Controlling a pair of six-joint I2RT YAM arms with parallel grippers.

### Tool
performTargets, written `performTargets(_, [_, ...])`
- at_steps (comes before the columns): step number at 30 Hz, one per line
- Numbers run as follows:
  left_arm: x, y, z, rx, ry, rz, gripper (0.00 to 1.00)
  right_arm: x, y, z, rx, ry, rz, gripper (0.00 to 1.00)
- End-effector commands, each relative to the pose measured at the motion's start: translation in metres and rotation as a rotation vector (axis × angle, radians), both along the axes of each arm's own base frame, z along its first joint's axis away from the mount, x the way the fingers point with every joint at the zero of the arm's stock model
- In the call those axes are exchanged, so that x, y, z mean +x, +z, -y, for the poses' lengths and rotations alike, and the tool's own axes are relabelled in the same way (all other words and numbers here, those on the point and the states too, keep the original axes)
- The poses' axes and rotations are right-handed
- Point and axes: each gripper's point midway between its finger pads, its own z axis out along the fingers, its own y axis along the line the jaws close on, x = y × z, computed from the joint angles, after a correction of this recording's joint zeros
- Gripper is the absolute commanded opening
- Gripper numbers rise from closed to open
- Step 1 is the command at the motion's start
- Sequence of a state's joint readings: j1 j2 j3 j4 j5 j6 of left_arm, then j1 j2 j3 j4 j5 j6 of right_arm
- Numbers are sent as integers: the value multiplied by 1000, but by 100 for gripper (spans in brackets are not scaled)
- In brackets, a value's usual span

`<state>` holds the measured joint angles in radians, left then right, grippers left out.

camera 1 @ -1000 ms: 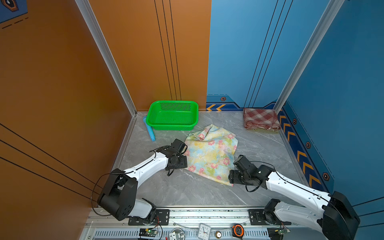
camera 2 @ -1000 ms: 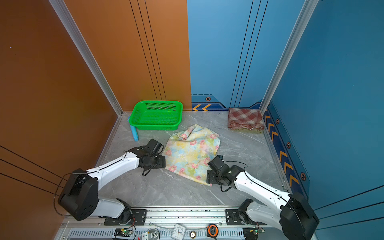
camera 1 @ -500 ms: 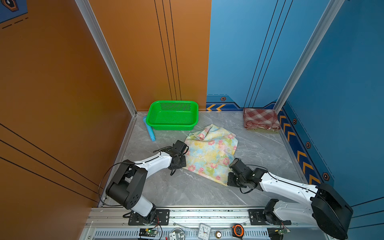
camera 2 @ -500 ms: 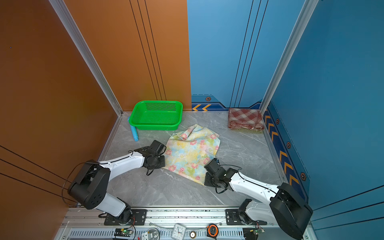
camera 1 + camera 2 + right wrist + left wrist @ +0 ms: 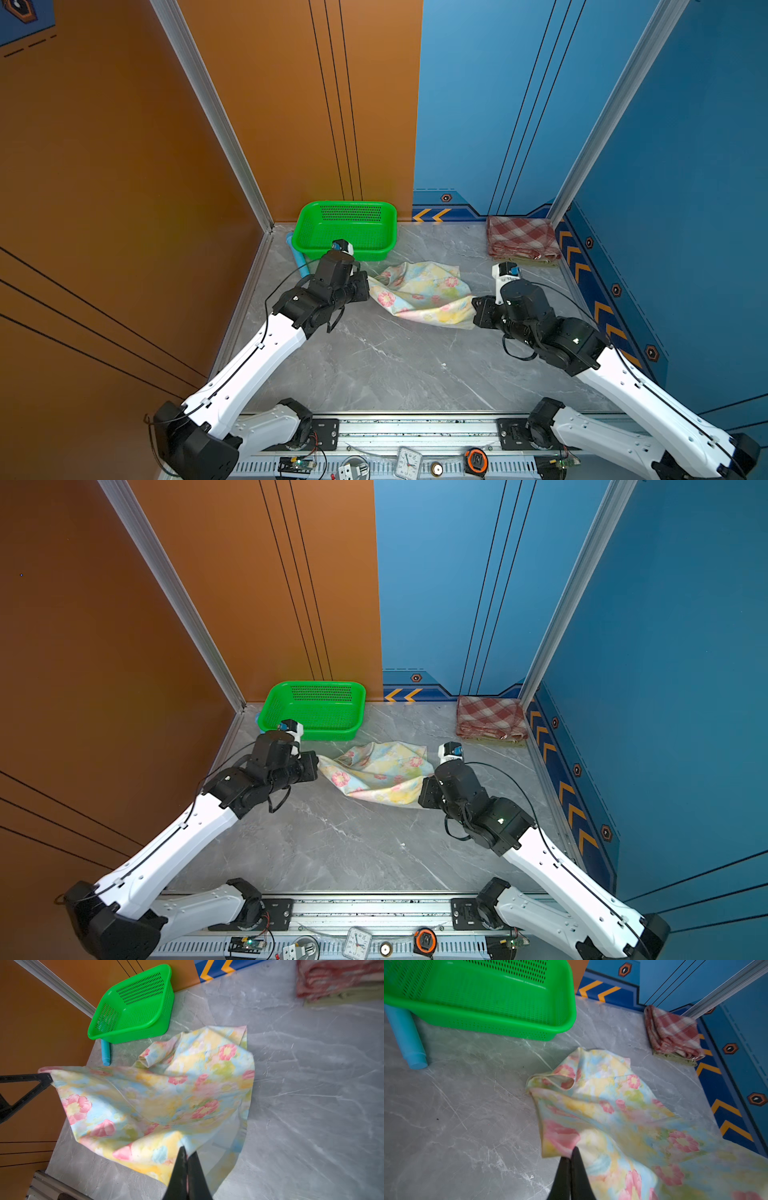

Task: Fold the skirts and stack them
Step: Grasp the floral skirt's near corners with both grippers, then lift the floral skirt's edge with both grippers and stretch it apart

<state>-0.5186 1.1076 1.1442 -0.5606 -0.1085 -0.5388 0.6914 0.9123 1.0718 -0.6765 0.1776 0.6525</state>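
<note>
The floral skirt (image 5: 419, 291) (image 5: 378, 771) hangs stretched between my two grippers, its far part still crumpled on the table. My left gripper (image 5: 368, 286) (image 5: 574, 1151) is shut on its left corner. My right gripper (image 5: 473, 309) (image 5: 186, 1150) is shut on its right corner. In the right wrist view the skirt (image 5: 166, 1088) sags between the two raised corners, with the left gripper's fingers (image 5: 31, 1081) pinching the far one. The plaid skirt (image 5: 519, 241) (image 5: 672, 1034) lies folded at the back right on top of the folded olive-green skirt (image 5: 675, 1057) (image 5: 342, 997).
A green mesh basket (image 5: 345, 232) (image 5: 316, 712) stands empty at the back left against the orange wall. A light blue tube (image 5: 297, 259) (image 5: 406, 1041) lies beside it. Walls close in the left, back and right sides of the grey marble table (image 5: 395, 365).
Both grippers have shut on the floral skirt's near corners and lifted them off the table, moving toward the back. The skirt, flat before, now hangs bunched between them.
</note>
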Motion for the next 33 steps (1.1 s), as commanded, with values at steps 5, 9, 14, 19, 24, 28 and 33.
performTargets(5, [-17,78,-4,-40,-37,160,0,13,92,27,-87,-41,183,0])
performTargets(9, [-20,96,-6,-46,-42,191,0,19,113,28,-92,-49,223,0])
performTargets(14, [-17,100,-2,-37,-57,189,0,27,122,40,-94,-89,236,0])
performTargets(19, [-9,107,6,-37,-72,192,0,36,126,51,-64,-113,224,0])
performTargets(24, [-14,117,10,-47,-94,209,0,28,135,61,-56,-129,244,0])
performTargets(28, [-35,125,14,-23,-122,247,0,11,138,67,-57,-116,249,0])
performTargets(33, [-71,116,21,1,-175,278,0,-23,129,82,-65,-118,254,0])
